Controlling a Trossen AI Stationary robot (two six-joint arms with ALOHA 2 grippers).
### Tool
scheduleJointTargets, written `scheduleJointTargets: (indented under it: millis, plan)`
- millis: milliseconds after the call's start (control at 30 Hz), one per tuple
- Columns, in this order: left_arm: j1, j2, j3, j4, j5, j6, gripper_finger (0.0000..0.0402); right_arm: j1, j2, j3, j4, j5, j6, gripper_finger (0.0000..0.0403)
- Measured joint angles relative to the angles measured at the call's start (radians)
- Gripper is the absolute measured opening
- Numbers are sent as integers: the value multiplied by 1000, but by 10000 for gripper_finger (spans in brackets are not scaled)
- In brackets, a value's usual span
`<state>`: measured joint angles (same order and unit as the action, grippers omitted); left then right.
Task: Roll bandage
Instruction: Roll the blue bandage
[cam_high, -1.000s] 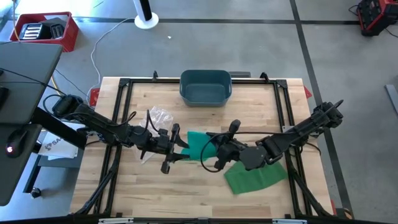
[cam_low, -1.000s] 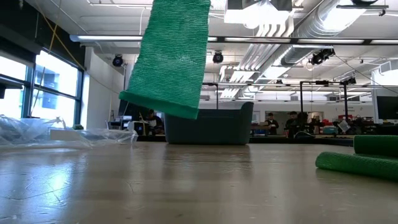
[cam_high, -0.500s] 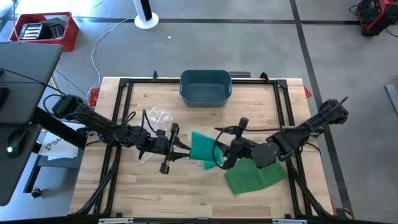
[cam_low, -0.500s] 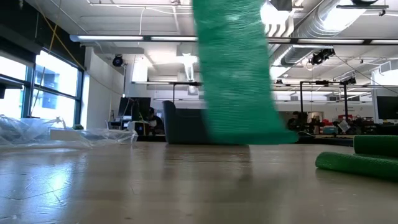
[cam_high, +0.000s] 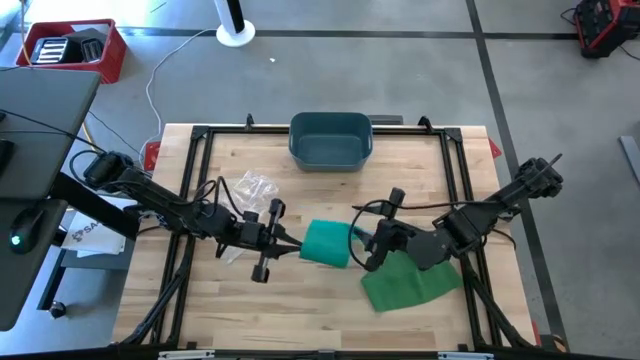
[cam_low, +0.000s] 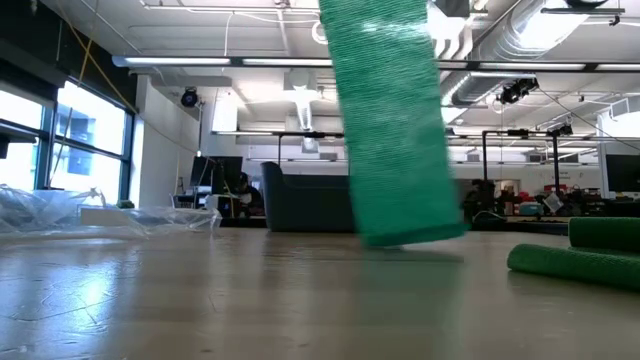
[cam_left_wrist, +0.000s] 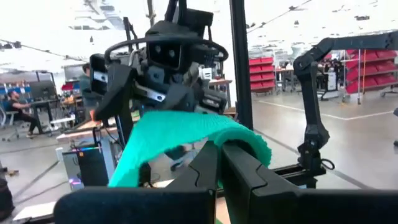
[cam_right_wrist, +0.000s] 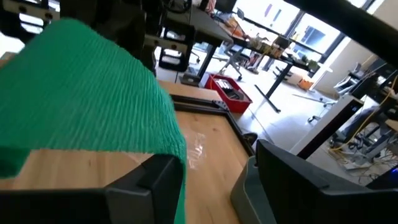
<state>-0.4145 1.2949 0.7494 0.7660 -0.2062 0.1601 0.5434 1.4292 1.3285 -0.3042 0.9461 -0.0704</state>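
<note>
A green mesh bandage (cam_high: 325, 243) hangs at the table's middle; in the low view it (cam_low: 395, 120) comes down from above to about table height. More green bandage (cam_high: 405, 285) lies heaped on the table at the right, and my right arm hides whether the two join. My left gripper (cam_high: 290, 245) is shut on the hanging piece. My right gripper (cam_high: 368, 248) stands open just right of it, the bandage (cam_right_wrist: 81, 99) in front of its fingers. My left gripper pinches the hanging piece at its left edge (cam_left_wrist: 205, 140) between its two shut fingers (cam_left_wrist: 214, 171). It comes in about level from the table's left. The bandage drapes over the fingertips and hangs down; whether its lower end (cam_low: 410, 238) touches the table, I cannot tell.
A dark blue bin (cam_high: 331, 140) stands at the far middle. A clear plastic bag (cam_high: 255, 187) lies left of centre, behind my left arm. A black frame (cam_high: 200, 135) runs round the wooden tabletop.
My left gripper has shut on the bandage's left edge. My right gripper has opened, let go of the bandage and drawn back toward the table's right. The hanging piece has swung toward the right and now hangs lower.
</note>
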Motion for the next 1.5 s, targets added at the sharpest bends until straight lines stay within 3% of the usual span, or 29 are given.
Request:
scheduleJointTargets:
  millis: [467, 733, 900, 1167, 1500]
  plan:
    - [0, -15, 0, 42, -13, 7, 3, 14, -4, 0, -303, -63, 201, 193]
    - [0, -26, 0, 41, -22, 10, 3, 129, -4, 0, -363, -83, 152, 193]
    - [0, -36, 0, 41, -31, 10, 3, 205, -4, 0, -220, -44, 42, 193]
    - [0, -38, 0, 41, -5, 9, 3, 204, -1, 0, 214, -5, -334, 193]
    - [-6, -38, 0, 40, -2, 8, 3, 124, 69, 1, 276, -7, -490, 191]
